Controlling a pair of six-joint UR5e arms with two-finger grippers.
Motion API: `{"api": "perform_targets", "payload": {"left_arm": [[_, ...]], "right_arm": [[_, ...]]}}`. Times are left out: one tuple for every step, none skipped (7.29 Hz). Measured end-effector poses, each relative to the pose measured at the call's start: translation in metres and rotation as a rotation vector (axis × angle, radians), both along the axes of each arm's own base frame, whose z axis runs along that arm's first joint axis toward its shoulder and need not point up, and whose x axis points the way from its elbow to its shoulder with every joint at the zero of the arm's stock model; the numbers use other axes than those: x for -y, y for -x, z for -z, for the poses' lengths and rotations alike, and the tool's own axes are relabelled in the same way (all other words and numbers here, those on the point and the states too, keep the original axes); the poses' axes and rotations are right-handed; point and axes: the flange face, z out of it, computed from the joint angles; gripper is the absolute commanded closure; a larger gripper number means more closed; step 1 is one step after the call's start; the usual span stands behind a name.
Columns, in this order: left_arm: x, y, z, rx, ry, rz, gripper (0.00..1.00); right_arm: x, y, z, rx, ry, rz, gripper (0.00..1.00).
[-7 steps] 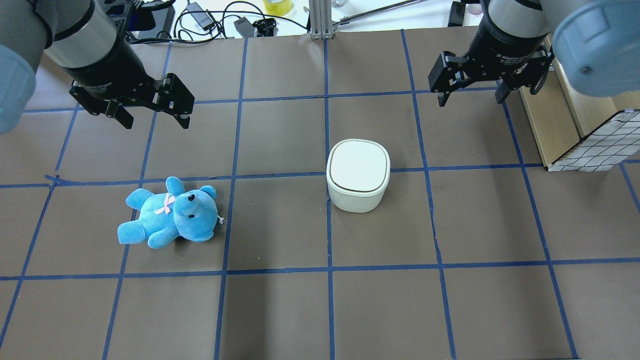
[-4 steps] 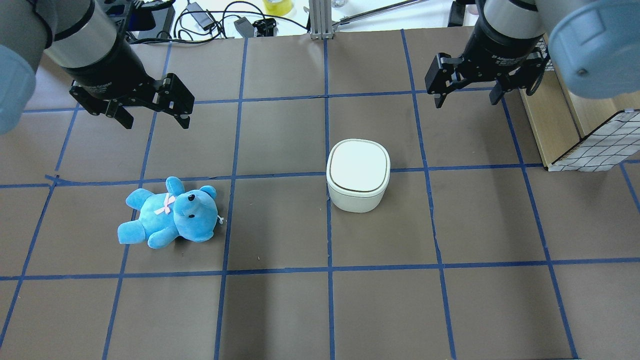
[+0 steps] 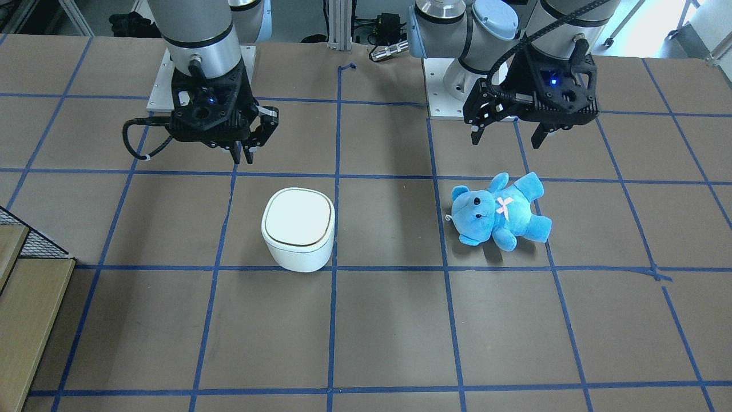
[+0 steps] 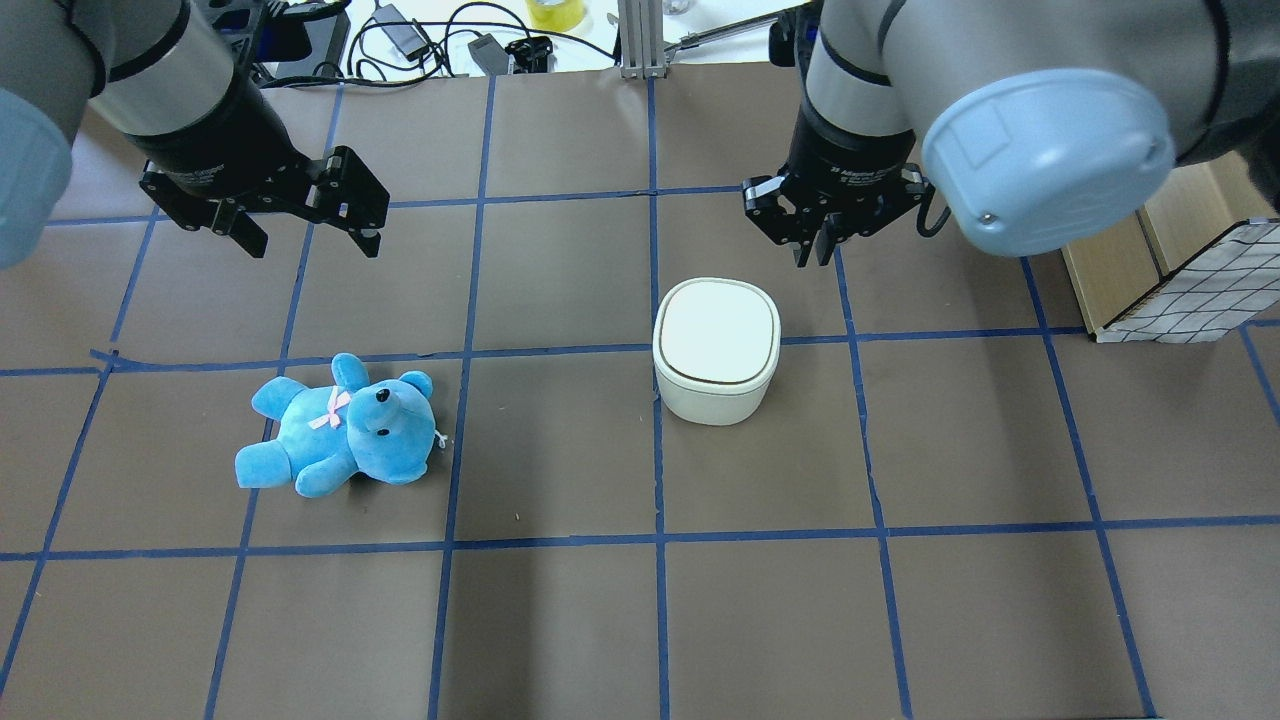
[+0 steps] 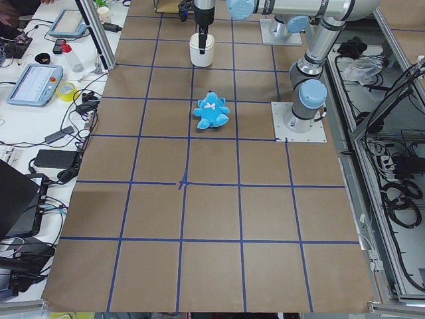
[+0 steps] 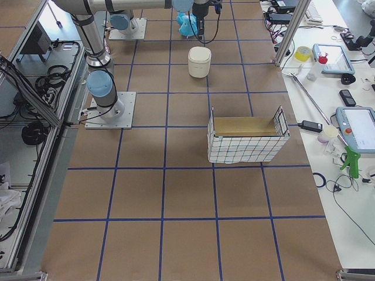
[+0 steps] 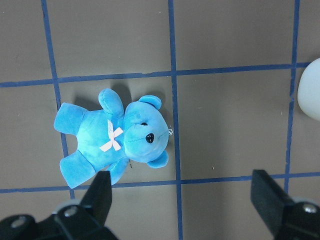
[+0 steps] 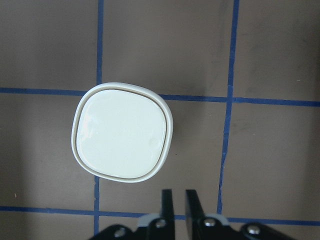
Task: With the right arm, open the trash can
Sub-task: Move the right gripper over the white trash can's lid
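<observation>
The white trash can (image 4: pixel 716 335) stands mid-table with its flat lid closed; it also shows in the front view (image 3: pixel 298 220) and the right wrist view (image 8: pixel 122 132). My right gripper (image 4: pixel 812 256) hangs just beyond the can's far right corner, raised, not touching it. Its fingers are nearly together with nothing between them, as the right wrist view (image 8: pixel 179 199) and the front view (image 3: pixel 243 153) show. My left gripper (image 4: pixel 312 243) is open and empty, hovering over the table beyond the blue teddy bear (image 4: pixel 340 425).
The teddy bear (image 7: pixel 115 140) lies on its back left of the can. A wooden box with grid-mesh sides (image 4: pixel 1180 290) stands at the right edge. Cables and small devices (image 4: pixel 420 40) lie past the table's far edge.
My right arm has swung left from the table's right side to just beyond the trash can, and its gripper has gone from open to nearly shut. The left arm, can and bear have not moved.
</observation>
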Motion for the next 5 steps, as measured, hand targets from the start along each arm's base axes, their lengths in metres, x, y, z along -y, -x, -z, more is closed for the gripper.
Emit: {"api": "perform_targets", "payload": {"left_arm": [[0.0, 0.0, 0.0, 0.0, 0.0, 0.0, 0.0], [0.0, 0.0, 0.0, 0.0, 0.0, 0.0, 0.0], [0.0, 0.0, 0.0, 0.0, 0.0, 0.0, 0.0], [0.0, 0.0, 0.0, 0.001, 0.0, 0.0, 0.0], [0.0, 0.0, 0.0, 0.001, 0.0, 0.0, 0.0]], "right_arm": [[0.001, -0.009, 0.011, 0.017, -0.024, -0.003, 1.0], [0.005, -0.016, 0.025, 0.046, -0.046, -0.003, 1.0], [0.011, -0.02, 0.041, 0.066, -0.048, -0.002, 1.0], [0.017, -0.022, 0.057, 0.073, -0.033, -0.003, 1.0], [0.021, -0.023, 0.071, 0.07, -0.009, -0.004, 1.0]]}}
